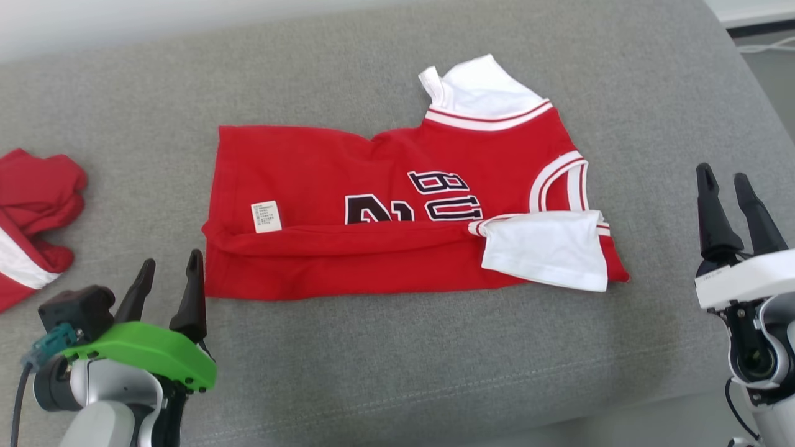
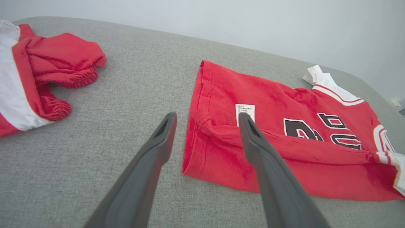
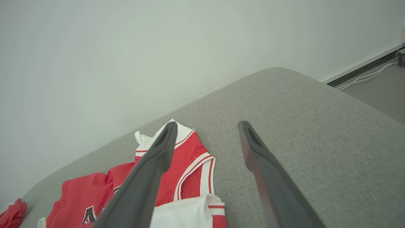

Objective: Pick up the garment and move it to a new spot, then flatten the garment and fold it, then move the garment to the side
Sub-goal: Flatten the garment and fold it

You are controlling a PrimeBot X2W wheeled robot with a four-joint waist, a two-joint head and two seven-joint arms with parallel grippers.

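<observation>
The garment (image 1: 385,211) is a red jersey with white sleeves and dark lettering. It lies partly folded lengthwise on the grey cushion (image 1: 372,372), its near long edge turned over, its white label facing up. My left gripper (image 1: 169,264) stands open just off the jersey's near left corner, holding nothing. In the left wrist view the garment (image 2: 284,152) lies ahead of the open left gripper (image 2: 207,118), whose right finger overlaps its hem. My right gripper (image 1: 723,177) is open and empty, apart from the jersey, to the right of its sleeve end. The right wrist view shows the garment (image 3: 190,171) left of the right gripper (image 3: 205,125).
Another red and white piece of clothing (image 1: 34,211) lies crumpled at the cushion's left edge, also seen as clothing (image 2: 41,72) at the upper left in the left wrist view. A pale wall runs behind. Floor with a white cable (image 3: 364,77) lies off the right end.
</observation>
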